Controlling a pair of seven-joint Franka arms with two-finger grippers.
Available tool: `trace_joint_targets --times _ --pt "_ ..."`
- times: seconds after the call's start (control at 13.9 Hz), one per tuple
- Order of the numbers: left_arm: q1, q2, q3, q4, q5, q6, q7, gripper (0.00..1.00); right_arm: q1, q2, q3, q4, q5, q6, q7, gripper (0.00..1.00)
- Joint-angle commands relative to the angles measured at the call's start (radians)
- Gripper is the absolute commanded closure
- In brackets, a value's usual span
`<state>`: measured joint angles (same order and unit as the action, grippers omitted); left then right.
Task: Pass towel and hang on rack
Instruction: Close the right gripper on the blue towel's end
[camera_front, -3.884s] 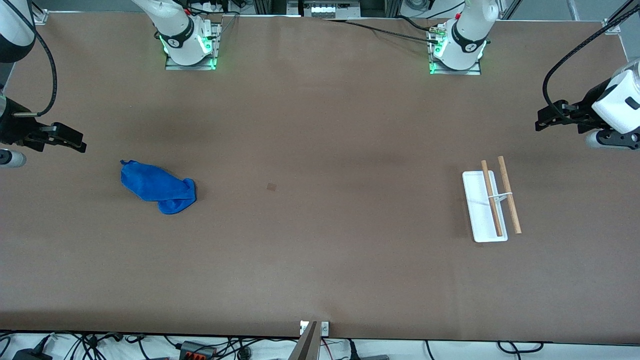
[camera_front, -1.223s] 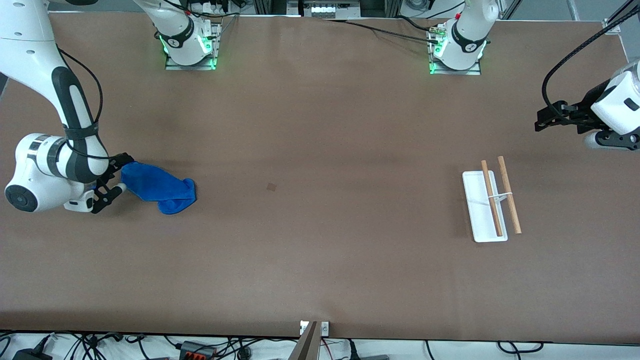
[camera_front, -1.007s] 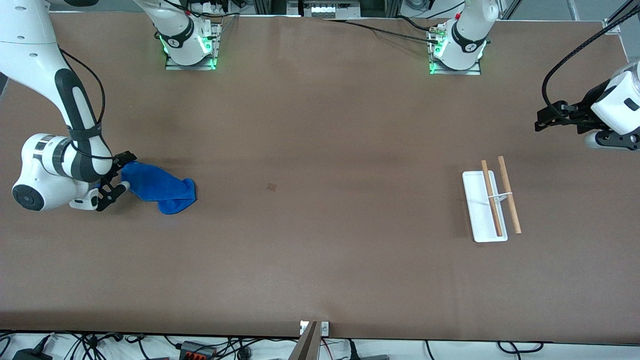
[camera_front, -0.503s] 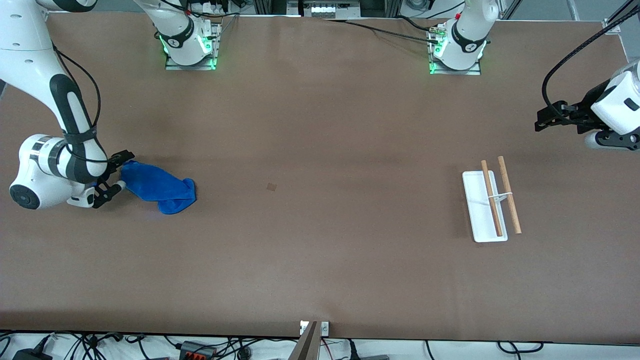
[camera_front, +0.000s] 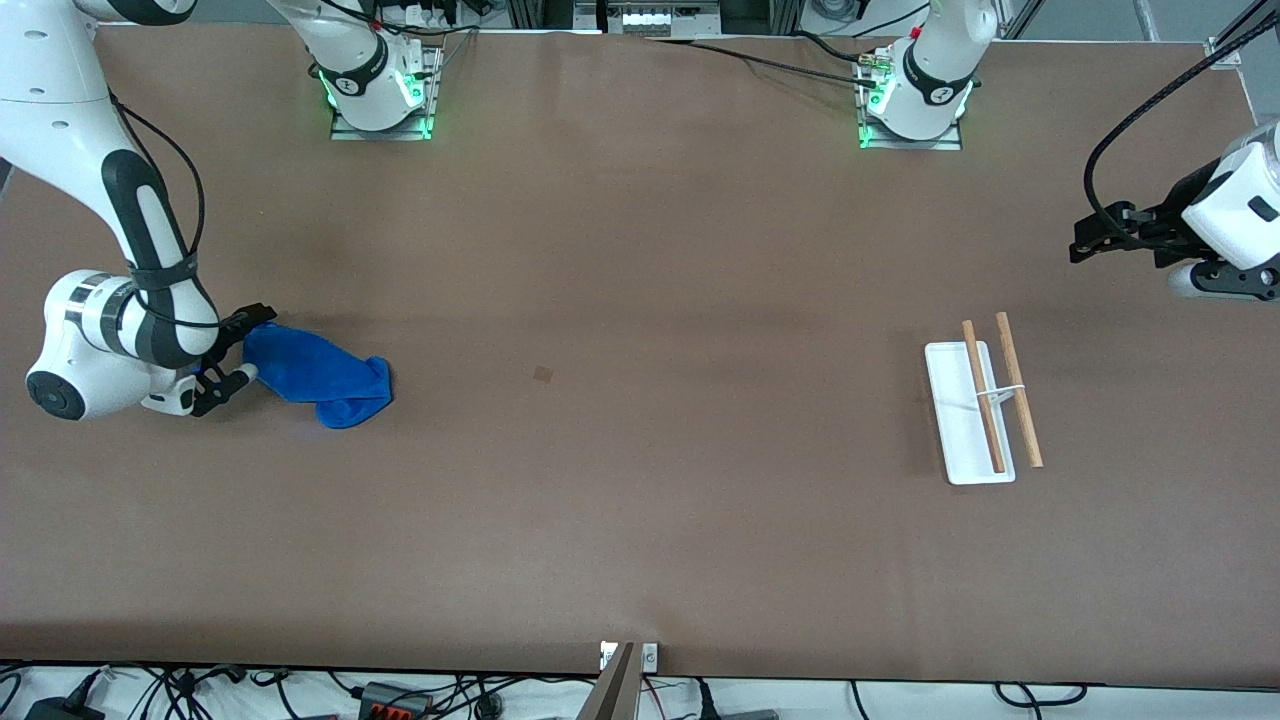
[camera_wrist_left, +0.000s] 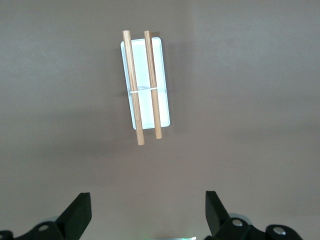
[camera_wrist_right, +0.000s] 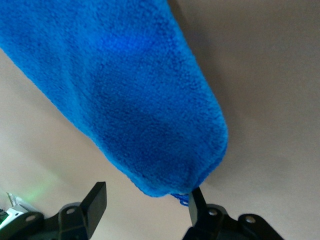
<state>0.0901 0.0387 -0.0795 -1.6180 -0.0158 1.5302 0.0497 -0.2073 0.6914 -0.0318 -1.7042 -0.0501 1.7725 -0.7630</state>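
Right gripper (camera_front: 238, 350) at mid-left of frame, fingers spread wide around the towel (camera_front: 318, 375) end (not clamped), left gripper (camera_front: 1085, 238) waiting open at right edge above the rack (camera_front: 968, 415).

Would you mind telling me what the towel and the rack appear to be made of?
The towel looks like soft blue fleece or microfibre: its surface is fuzzy and matte. The rack seems to have a smooth white tray base, probably plastic, though the look leaves it open, and two light-brown rods that look like bare wood.

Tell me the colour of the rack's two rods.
Light brown wood, on the rack; clearest in the left wrist view.
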Motion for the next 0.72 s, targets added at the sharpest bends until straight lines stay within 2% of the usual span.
trace_joint_targets --times 0.0,0.07,0.14,0.36,0.58,0.65 --pt "0.007 -0.002 0.000 0.003 -0.015 -0.005 -0.005 0.00 -0.001 -0.009 0.012 -0.014 0.010 -0.005 0.017 0.39" --pt "0.007 -0.002 0.000 0.003 -0.015 -0.005 -0.005 0.00 0.003 -0.006 0.012 -0.014 0.010 -0.004 0.016 0.49" --pt "0.007 -0.002 -0.002 0.003 -0.015 -0.005 -0.005 0.00 0.005 -0.003 0.013 -0.014 0.010 -0.001 0.016 0.54" --pt "0.007 -0.002 0.000 0.003 -0.015 -0.005 -0.005 0.00 0.006 -0.001 0.013 -0.012 0.012 0.002 0.017 0.86" --pt "0.007 -0.002 0.000 0.003 -0.015 -0.005 -0.005 0.00 0.012 -0.003 0.013 -0.009 0.018 -0.005 0.016 0.99" --pt "0.007 -0.002 0.000 0.004 -0.015 -0.005 -0.005 0.00 0.012 -0.006 0.015 -0.006 0.018 -0.010 0.014 1.00"
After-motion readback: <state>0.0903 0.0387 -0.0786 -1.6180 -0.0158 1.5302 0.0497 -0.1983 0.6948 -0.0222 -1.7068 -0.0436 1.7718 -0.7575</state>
